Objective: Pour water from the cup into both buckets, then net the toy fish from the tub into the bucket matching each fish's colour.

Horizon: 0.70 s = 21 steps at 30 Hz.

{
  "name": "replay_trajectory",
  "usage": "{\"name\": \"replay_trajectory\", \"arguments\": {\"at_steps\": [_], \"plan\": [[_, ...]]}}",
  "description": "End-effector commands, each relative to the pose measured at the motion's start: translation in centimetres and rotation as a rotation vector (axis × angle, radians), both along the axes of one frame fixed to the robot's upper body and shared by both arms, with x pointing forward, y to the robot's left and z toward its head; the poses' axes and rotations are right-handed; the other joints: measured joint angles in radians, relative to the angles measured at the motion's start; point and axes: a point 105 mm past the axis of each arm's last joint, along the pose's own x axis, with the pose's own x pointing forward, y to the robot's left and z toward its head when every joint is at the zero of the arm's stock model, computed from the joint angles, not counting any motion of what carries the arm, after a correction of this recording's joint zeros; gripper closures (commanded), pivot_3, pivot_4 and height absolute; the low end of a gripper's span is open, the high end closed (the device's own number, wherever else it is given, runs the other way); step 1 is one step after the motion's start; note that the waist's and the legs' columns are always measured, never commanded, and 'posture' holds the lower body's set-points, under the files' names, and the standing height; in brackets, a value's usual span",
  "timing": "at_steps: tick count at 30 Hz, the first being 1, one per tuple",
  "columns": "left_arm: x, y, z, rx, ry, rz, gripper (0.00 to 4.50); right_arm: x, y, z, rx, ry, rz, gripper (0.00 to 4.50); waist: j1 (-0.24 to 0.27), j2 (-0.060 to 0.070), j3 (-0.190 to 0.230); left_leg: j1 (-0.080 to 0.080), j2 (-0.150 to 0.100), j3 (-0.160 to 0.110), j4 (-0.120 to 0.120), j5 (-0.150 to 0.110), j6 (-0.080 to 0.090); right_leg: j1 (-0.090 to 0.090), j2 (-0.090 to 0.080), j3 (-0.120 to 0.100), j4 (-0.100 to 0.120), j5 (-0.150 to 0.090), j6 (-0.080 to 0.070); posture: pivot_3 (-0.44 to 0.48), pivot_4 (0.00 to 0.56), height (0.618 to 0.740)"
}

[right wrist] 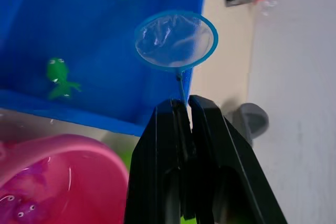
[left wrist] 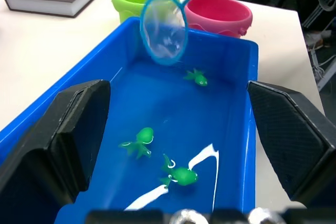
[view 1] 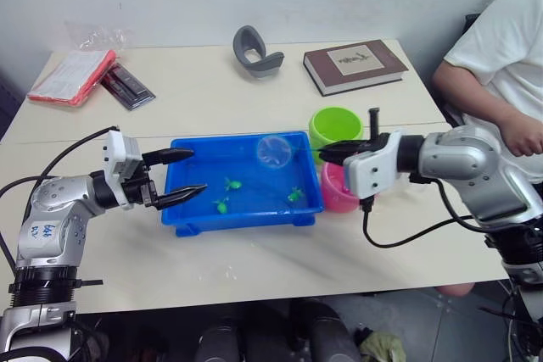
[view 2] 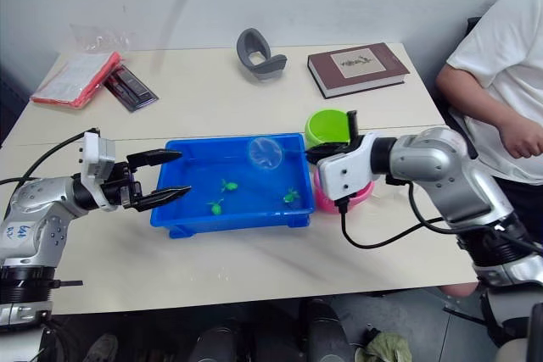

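Right gripper has its two black fingers pinched tight on the thin handle of the net, and the blue-rimmed hoop hangs in the air over the far right corner of the tub, its mesh looking empty. The tub sits near the middle of the tabletop, closer to the front edge, with water in it and three green toy fish scattered across the bottom, two toward the middle and one nearer the right end. Left gripper waits at the tub's left end, fingers spread wide apart, one over the rim and one just at the wall, holding nothing. Just beside the tub's right end stand the two buckets: the lime green bucket farther back, the pink bucket in front of it, touching or nearly so. In the right wrist view the pink bucket holds water and pink fish. At the tabletop's far edge lie a brown book, a grey curved object, and a red packet at the far left corner. A person in a white shirt sits by the right edge.
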Motion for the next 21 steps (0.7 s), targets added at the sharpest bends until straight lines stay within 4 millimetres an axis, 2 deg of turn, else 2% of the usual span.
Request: {"name": "replay_trajectory", "arguments": {"at_steps": [1, 6, 10, 21], "plan": [[0.2, -0.6, 0.7, -0.001, -0.043, -0.019, 0.04, 0.1, 0.0, 0.4, -0.101, -0.089, 0.043, 4.50, -0.001, 0.000, 0.000, 0.000, 0.000, 0.000, 0.000, 0.000, 0.000, 0.000, 0.000, 0.000, 0.000, 0.000, 0.000, 0.000, 0.150, 0.740], [0.3, -1.1, 0.5, -0.008, -0.038, -0.034, 0.04, 0.7, -0.5, 0.0, -0.210, -0.124, 0.066, 4.50, -0.003, 0.000, 0.000, 0.000, 0.000, 0.001, 0.000, 0.000, 0.000, 0.000, 0.000, 0.000, 0.000, 0.000, 0.000, 0.000, 0.150, 0.740], [0.2, -1.2, 0.0, 0.007, -0.029, -0.048, 0.04, 1.1, 0.1, 0.1, -0.258, -0.116, 0.077, 4.50, -0.007, 0.000, 0.000, 0.002, 0.001, 0.003, 0.000, 0.000, 0.000, 0.000, 0.001, 0.002, 0.001, 0.000, 0.000, 0.000, 0.150, 0.740], [0.3, -1.1, 0.4, -0.004, -0.044, -0.041, 0.04, 2.2, 2.4, -0.9, -0.370, -0.136, 0.098, 4.50, -0.004, 0.000, 0.000, 0.005, 0.001, 0.006, 0.000, 0.000, -0.001, -0.001, 0.001, 0.005, 0.009, -0.001, -0.001, 0.000, 0.150, 0.740]]}}
